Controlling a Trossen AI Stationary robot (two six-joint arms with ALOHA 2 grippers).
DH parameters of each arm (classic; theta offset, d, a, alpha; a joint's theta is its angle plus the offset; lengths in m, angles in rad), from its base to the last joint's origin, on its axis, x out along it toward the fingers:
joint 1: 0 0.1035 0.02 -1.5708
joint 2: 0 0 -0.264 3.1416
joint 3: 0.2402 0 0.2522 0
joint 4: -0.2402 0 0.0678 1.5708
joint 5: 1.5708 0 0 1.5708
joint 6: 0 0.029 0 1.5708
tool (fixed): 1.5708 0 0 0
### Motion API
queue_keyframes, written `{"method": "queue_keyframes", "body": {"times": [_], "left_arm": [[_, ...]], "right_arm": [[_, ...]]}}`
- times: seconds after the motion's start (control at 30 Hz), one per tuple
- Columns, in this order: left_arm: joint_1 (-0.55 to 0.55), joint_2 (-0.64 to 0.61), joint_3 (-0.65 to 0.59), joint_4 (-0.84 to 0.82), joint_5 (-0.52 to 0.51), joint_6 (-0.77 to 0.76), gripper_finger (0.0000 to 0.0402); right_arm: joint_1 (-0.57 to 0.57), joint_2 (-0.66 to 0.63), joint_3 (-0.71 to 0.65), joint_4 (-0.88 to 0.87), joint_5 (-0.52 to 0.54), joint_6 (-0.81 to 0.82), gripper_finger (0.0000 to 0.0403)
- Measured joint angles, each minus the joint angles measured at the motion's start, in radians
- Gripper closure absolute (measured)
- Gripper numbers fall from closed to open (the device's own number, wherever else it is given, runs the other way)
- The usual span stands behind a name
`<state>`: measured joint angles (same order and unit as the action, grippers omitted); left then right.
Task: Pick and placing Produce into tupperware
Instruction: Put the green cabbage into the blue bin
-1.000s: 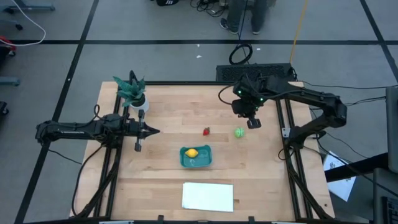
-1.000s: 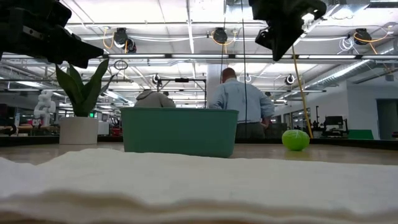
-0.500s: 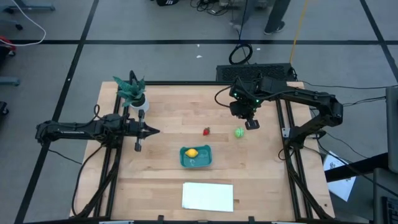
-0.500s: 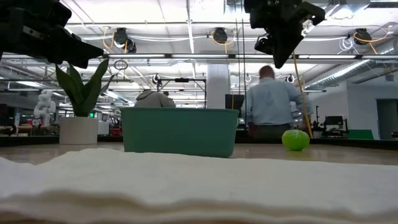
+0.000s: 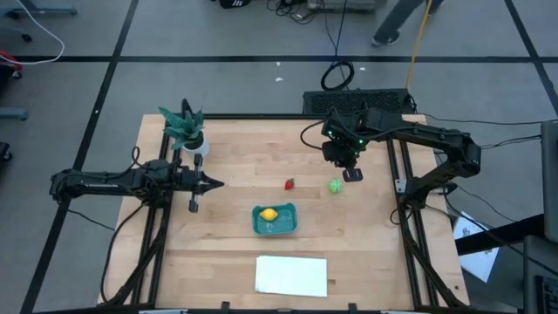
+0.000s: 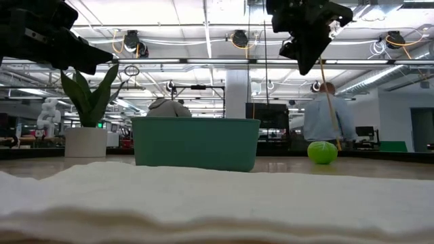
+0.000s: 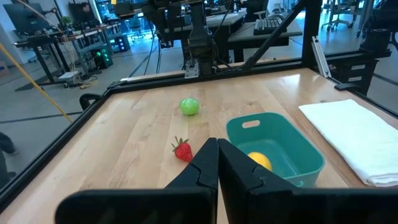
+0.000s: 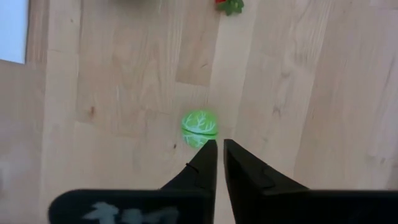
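The teal tupperware (image 5: 275,220) sits mid-table with the yellow lemon (image 5: 268,214) lying inside it. The red strawberry (image 5: 289,183) and the round green fruit (image 5: 335,185) rest on the wood beyond it. My right gripper (image 5: 353,174) hangs shut above the table, just right of and beyond the green fruit (image 8: 199,126); in the low view (image 6: 305,68) it is well above the fruit (image 6: 322,152). My left gripper (image 5: 207,183) waits shut at the left side, pointing level toward the strawberry (image 7: 183,150) and tupperware (image 7: 298,146).
A white folded sheet (image 5: 291,275) lies near the table's near edge, filling the low view's foreground (image 6: 203,196). A potted plant (image 5: 187,131) stands at the far left corner. A dark box (image 5: 357,102) sits past the far edge. A person walks in the room behind.
My right gripper has shifted slightly toward the table's left and dipped a little, staying above the green fruit's far right side. The fruits and tupperware have not moved. A person in the background has walked to the right.
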<state>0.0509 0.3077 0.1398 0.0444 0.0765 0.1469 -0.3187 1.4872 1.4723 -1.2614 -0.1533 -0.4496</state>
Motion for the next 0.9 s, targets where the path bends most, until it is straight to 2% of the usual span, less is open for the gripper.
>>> {"method": "queue_keyframes", "body": {"times": [0.6,0.9], "left_arm": [[0.0,0.0,0.0,-0.001,0.0,-0.012,0.0396],[0.0,0.0,0.0,-0.005,0.0,-0.017,0.0396]], "right_arm": [[0.0,0.0,0.0,0.008,0.0,0.019,0.0242],[0.0,0.0,-0.001,0.02,0.015,0.04,0.0196]]}}
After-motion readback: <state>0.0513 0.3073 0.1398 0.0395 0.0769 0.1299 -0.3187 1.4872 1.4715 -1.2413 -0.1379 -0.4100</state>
